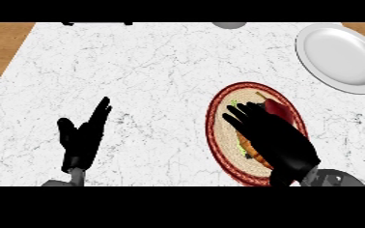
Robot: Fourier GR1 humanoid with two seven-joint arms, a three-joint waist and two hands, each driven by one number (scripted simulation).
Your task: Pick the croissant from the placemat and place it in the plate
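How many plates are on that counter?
1. The white plate sits at the far right, partly cut off by the view's edge. The round woven thing under the right hand is a placemat.

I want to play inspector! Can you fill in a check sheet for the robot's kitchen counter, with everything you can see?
Surface: white marbled counter, wood showing at the far corners.
Job's things: croissant lies on the round red-rimmed placemat, mostly hidden by the right hand; white plate at the far right holds nothing.
Clutter: a red thing and a bit of green on the placemat; a grey thing at the far edge.
Hands: left hand resting open, at the left; right hand over the croissant, fingers straight.
Cables: nothing seen.
Surroundings: dark bar at the far edge.
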